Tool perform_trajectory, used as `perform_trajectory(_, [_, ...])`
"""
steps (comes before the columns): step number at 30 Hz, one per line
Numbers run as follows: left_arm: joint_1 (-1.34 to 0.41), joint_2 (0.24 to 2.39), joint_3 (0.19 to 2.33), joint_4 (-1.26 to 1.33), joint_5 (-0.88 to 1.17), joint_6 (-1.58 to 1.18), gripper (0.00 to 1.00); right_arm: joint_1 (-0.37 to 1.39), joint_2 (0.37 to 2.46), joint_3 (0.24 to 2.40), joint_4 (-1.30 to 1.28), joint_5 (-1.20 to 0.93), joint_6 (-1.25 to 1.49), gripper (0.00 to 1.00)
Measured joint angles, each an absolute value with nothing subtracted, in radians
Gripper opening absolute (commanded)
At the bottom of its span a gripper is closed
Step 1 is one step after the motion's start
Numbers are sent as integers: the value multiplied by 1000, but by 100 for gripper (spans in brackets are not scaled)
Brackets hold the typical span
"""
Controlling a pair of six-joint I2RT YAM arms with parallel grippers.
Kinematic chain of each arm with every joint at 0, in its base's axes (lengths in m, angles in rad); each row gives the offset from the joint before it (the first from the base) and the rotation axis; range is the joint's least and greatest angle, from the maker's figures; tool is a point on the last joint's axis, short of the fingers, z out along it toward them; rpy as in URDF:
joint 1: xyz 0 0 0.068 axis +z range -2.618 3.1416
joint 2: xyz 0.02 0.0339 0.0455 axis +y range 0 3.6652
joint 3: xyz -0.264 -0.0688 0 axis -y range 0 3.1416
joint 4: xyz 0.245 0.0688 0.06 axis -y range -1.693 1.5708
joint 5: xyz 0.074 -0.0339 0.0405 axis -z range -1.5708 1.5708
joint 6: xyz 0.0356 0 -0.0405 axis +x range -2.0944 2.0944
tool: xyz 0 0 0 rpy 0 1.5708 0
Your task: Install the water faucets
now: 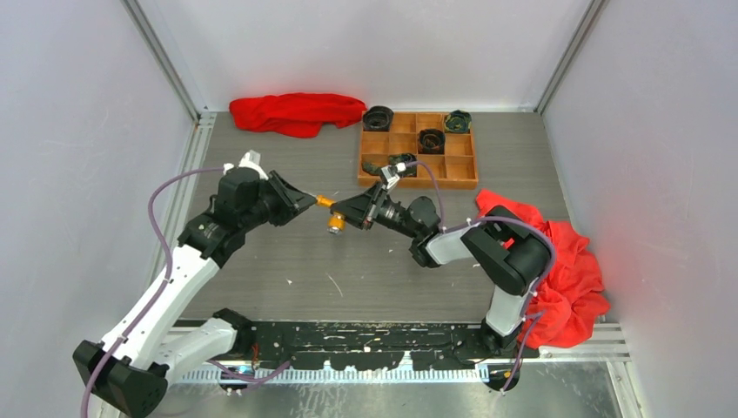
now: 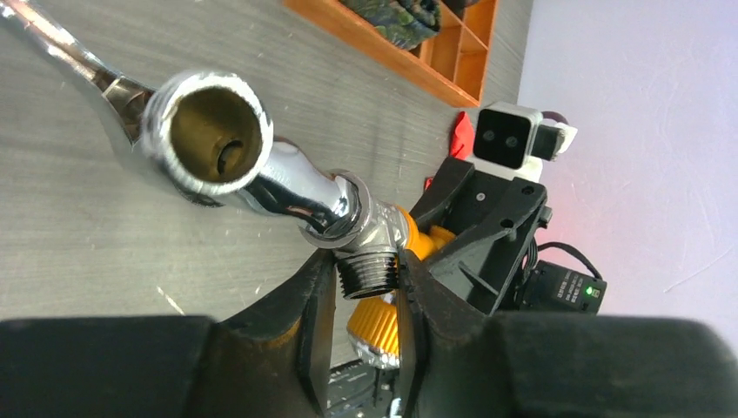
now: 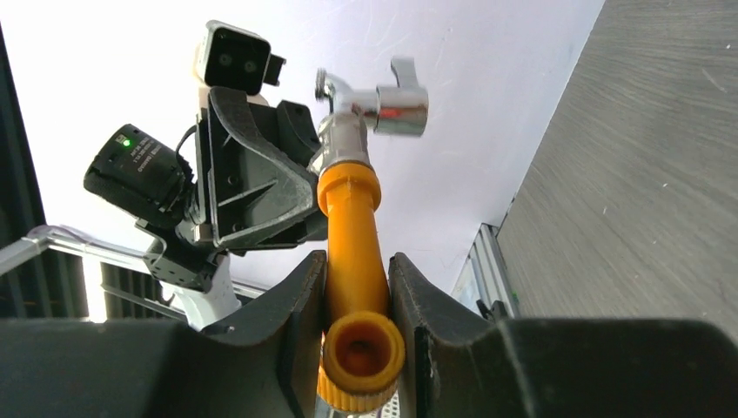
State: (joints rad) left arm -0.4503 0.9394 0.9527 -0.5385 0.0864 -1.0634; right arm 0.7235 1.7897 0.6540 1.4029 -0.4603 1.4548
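Observation:
Above the middle of the table, the two water faucets meet end to end between my grippers. The shiny silver faucet (image 2: 261,174) has its threaded stub between the fingers of my left gripper (image 2: 365,272), which is opening. The orange-yellow faucet (image 3: 352,226) has its spout pinched between the fingers of my right gripper (image 3: 358,274), its knurled round end nearest the camera. The silver faucet (image 3: 376,106) sits at the orange spout's far end. From above, the left gripper (image 1: 305,202) and right gripper (image 1: 350,212) face each other with the orange faucet (image 1: 334,223) between them.
A wooden compartment tray (image 1: 418,183) stands at the back right with dark rolled items (image 1: 431,139) in it. One red cloth (image 1: 296,111) lies at the back wall. Another red cloth (image 1: 570,274) is bunched by the right arm's base.

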Motion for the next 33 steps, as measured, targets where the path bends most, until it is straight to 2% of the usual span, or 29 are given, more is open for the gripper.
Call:
perform_trajectory(1, [-449, 948, 952, -515, 94, -1049, 56, 723, 1777, 647, 1391, -453, 1466, 1])
perform_trajectory(4, [-450, 960, 939, -414, 128, -1006, 44, 732, 1742, 634, 1361, -437, 1484, 1])
perform_trajectory(5, [-450, 957, 929, -386, 135, -1002, 48, 738, 1730, 629, 1351, -430, 1493, 1])
perform_trajectory(6, [-450, 954, 917, -355, 142, -995, 58, 743, 1718, 624, 1345, -427, 1497, 1])
perform_trajectory(8, [-450, 951, 902, -314, 152, -984, 87, 751, 1692, 622, 1318, -420, 1498, 1])
perform_trajectory(11, [-450, 946, 899, -273, 162, -978, 100, 757, 1660, 621, 1261, -411, 1486, 1])
perform_trajectory(17, [-450, 909, 902, -299, 143, -934, 100, 750, 1637, 620, 1198, -381, 1452, 1])
perform_trajectory(26, [-450, 786, 1016, -545, -28, -763, 100, 685, 1642, 579, 1084, -361, 1386, 1])
perform_trajectory(31, [-450, 730, 1066, -575, -67, -640, 100, 664, 1727, 625, 1008, -363, 1310, 1])
perform_trajectory(32, [-450, 716, 1066, -575, -78, -615, 100, 661, 1753, 640, 1000, -365, 1303, 5])
perform_trajectory(33, [-450, 703, 1066, -577, -87, -591, 100, 656, 1782, 656, 992, -369, 1291, 18])
